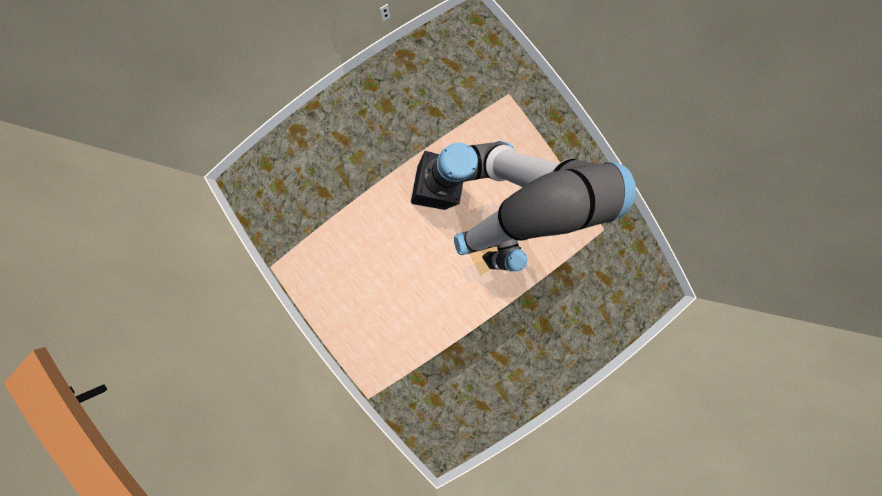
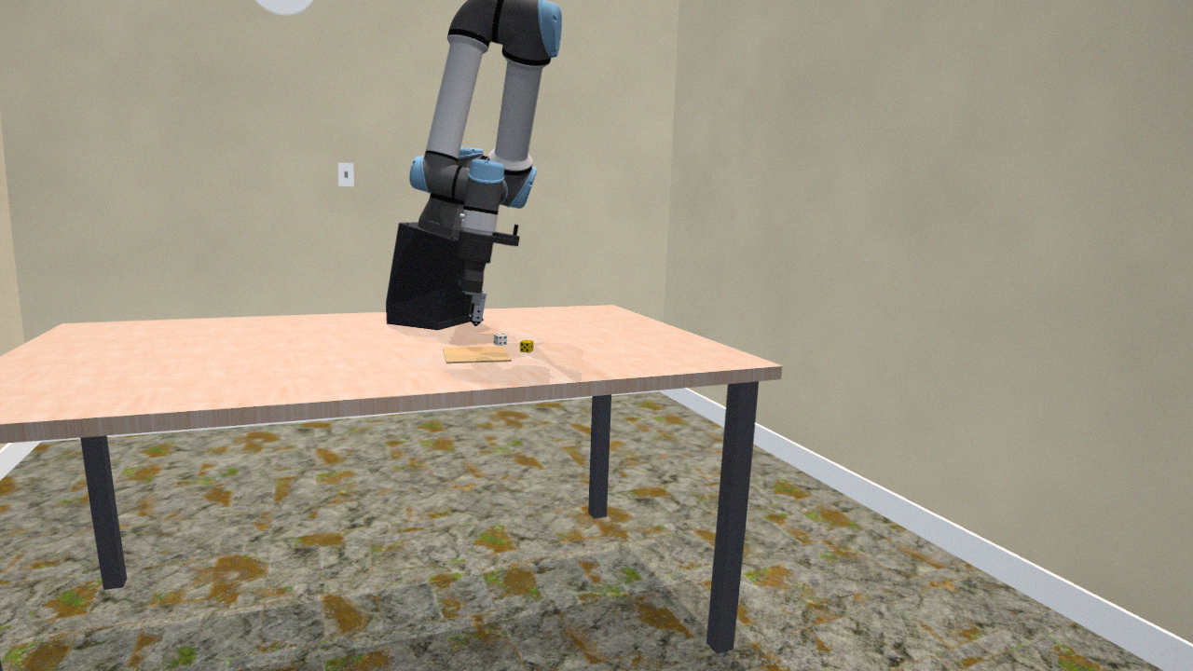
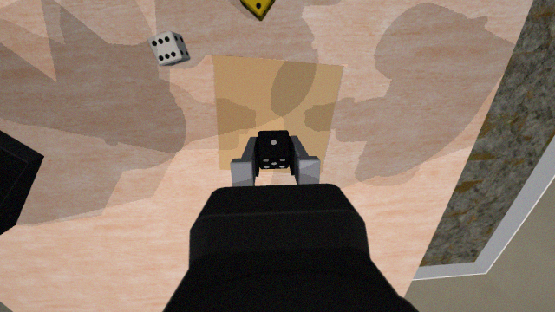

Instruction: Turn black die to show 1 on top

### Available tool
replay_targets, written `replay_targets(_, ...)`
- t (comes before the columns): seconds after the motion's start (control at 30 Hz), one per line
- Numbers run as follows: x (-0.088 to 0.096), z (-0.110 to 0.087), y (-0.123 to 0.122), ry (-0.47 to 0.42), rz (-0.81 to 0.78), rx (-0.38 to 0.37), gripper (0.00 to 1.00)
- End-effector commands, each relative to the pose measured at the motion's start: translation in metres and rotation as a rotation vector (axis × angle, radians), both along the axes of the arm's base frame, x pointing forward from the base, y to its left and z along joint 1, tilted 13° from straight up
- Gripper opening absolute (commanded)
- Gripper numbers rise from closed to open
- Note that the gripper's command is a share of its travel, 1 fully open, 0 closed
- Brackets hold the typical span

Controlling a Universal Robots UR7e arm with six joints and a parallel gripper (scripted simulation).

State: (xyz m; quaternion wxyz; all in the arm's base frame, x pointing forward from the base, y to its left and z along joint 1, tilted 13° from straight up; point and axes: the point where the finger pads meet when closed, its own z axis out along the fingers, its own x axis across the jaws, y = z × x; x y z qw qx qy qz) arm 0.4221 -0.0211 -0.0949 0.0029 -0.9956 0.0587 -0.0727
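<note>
The fingers (image 2: 477, 321), partway open, clamp the black die (image 3: 273, 149), a rounded-edged cube with white pips, above the mat (image 1: 481, 264) (image 2: 476, 356) (image 3: 243, 87), a thin, tan, flat sheet. In the wrist view, the glossy white die (image 2: 500, 338) (image 3: 168, 48) sits at ten o'clock from it, the yellow die (image 2: 526, 345) (image 3: 258, 6) at twelve, on the pale, wood-grained surface (image 1: 370, 295) (image 2: 250, 367) (image 3: 130, 260).

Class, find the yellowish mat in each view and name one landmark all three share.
Top: the mat lies just right of centre, partly hidden by the arm.
Exterior: left of centre, slightly below the middle.
Wrist: centre, upper half.
Shared landmark: the pinkish table.
</note>
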Motion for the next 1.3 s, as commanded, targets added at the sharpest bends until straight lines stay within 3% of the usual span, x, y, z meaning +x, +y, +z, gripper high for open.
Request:
replay_targets(0.0,0.0002,0.0003,-0.0015,-0.010,0.013,0.079,0.49)
replay_targets(0.13,0.0009,0.0018,-0.0025,-0.024,0.018,0.128,0.49)
replay_targets(0.5,0.0009,0.0018,-0.0028,-0.027,0.023,0.157,0.49)
replay_targets(0.97,0.0006,0.0009,-0.0058,-0.055,0.058,0.385,0.49)
replay_targets(1.27,0.0007,0.0007,-0.0062,-0.059,0.063,0.416,0.49)
